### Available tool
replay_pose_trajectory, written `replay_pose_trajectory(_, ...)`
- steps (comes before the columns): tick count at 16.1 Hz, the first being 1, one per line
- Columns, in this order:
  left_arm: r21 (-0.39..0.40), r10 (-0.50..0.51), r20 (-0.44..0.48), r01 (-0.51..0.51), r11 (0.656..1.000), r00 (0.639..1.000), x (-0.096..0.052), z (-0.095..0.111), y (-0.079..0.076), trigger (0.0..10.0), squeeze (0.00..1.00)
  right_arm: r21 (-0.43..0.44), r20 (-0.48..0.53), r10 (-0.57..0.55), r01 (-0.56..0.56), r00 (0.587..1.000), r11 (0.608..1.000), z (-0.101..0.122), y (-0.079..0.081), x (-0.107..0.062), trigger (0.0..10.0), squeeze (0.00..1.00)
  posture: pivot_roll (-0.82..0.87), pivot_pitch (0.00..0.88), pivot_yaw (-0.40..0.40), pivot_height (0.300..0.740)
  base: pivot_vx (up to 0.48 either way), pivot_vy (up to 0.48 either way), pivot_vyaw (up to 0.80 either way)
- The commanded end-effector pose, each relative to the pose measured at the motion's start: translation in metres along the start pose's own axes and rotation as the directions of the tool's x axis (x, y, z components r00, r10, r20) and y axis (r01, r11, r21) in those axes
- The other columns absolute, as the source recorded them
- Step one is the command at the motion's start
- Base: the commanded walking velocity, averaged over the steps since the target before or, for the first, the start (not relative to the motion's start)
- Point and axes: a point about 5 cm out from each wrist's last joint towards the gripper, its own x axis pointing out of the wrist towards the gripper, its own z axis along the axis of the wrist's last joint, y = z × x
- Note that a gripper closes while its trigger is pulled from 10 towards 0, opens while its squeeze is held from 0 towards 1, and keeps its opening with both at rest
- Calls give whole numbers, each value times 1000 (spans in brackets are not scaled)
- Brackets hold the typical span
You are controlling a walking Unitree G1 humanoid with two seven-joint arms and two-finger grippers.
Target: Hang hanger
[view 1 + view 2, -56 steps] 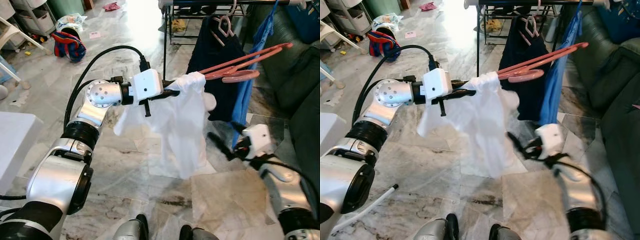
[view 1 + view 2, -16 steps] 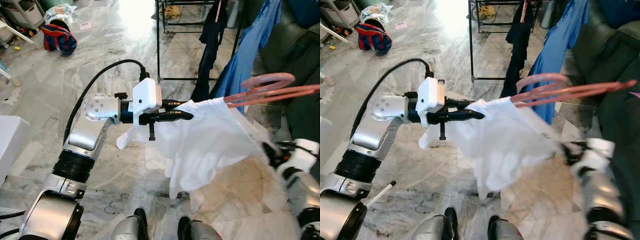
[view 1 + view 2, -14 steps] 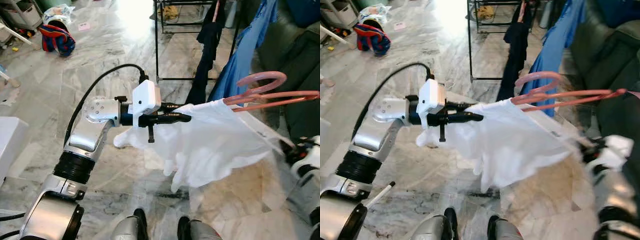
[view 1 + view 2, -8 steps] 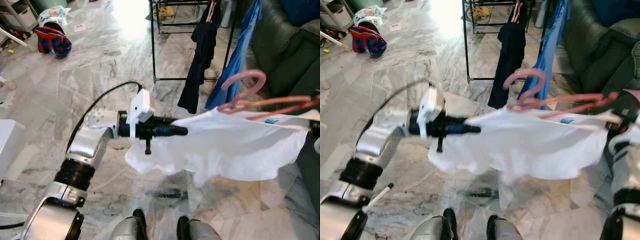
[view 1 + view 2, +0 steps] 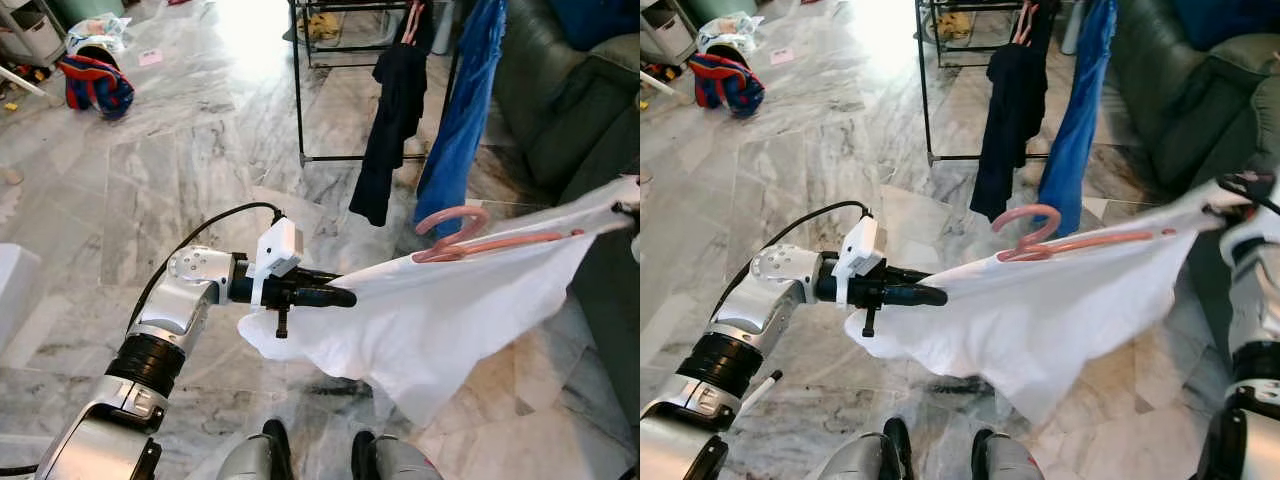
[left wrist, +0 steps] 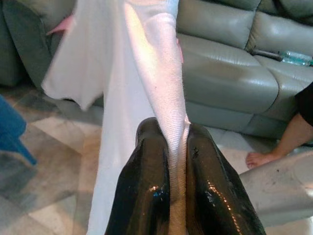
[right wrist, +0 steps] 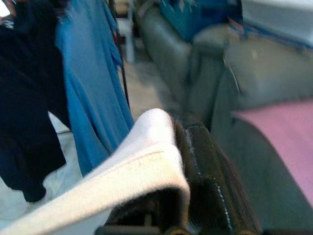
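A white shirt (image 5: 450, 310) hangs stretched between my two grippers over the marble floor. A pink hanger (image 5: 470, 238) lies along its top edge, hook up, near the middle. My left gripper (image 5: 345, 298) is shut on the shirt's left shoulder; in the left wrist view the black fingers (image 6: 151, 181) pinch a fold of white cloth (image 6: 161, 73). My right gripper (image 5: 1235, 190) holds the other end at the far right, and its finger (image 7: 205, 181) presses white fabric (image 7: 142, 161) in the right wrist view.
A black clothes rack (image 5: 300, 90) stands ahead with a dark garment (image 5: 395, 110) and a blue shirt (image 5: 462, 100) hanging on it. A green sofa (image 5: 560, 90) fills the right side. A red and blue bag (image 5: 95, 82) lies far left. My feet (image 5: 320, 460) show below.
The shirt and hanger have dropped lower and my left gripper with them. The right gripper has moved to the far right edge, keeping the cloth stretched. The camera has shifted slightly.
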Motion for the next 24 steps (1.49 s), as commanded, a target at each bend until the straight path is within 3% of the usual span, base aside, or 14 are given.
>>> replay_pose_trajectory(1, -25, 22, -55, -24, 999, 998, -10, -15, -1, 10000, 0, -28, 59, -11, 12, 998, 1000, 21, 1, 2, 0, 0, -107, 231, 13, 740, 0, 0, 0)
replay_pose_trajectory(5, -13, 103, -33, -103, 995, 994, 1, -19, 4, 10000, 0, -65, 17, 168, -167, 986, 984, 26, 46, -6, 0, 0, -119, 232, 12, 740, 0, 0, 0)
replay_pose_trajectory(7, -20, 128, -6, -128, 992, 992, 12, -18, 5, 10000, 0, -84, -15, 288, -288, 958, 954, 23, 72, -13, 0, 0, -124, 231, 14, 740, 0, 0, 0)
replay_pose_trajectory(9, -22, 140, 14, -140, 990, 990, 27, -20, 3, 10000, 0, -123, -53, 417, -421, 907, 899, 21, 103, -27, 0, 0, -124, 231, 14, 740, 0, 0, 0)
replay_pose_trajectory(11, -39, 137, 32, -136, 990, 990, 39, -24, -2, 10000, 0, -104, -61, 511, -515, 857, 851, 24, 127, -37, 0, 0, -129, 226, 14, 740, 0, 0, 0)
replay_pose_trajectory(15, -64, 121, 55, -117, 991, 991, 60, -30, -11, 10000, 0, -80, -66, 620, -624, 782, 778, 30, 150, -50, 0, 0, -131, 220, 8, 740, 0, 0, 0)
replay_pose_trajectory(22, -37, 25, 77, -22, 999, 997, 77, -31, -26, 10000, 0, -57, 23, 630, -629, 776, 776, 46, 159, -48, 0, 0, -139, 211, 11, 740, 0, 0, 0)
replay_pose_trajectory(23, -30, 17, 99, -14, 999, 995, 78, -26, -26, 10000, 0, -83, -7, 611, -610, 791, 788, 39, 156, -45, 4235, 0, -140, 211, 10, 740, 0, 0, 0)
replay_pose_trajectory(24, -25, 11, 108, -8, 1000, 994, 79, -24, -26, 10000, 0, -113, -28, 600, -599, 800, 793, 33, 155, -42, 10000, 0, -140, 210, 11, 740, 0, 0, 0)
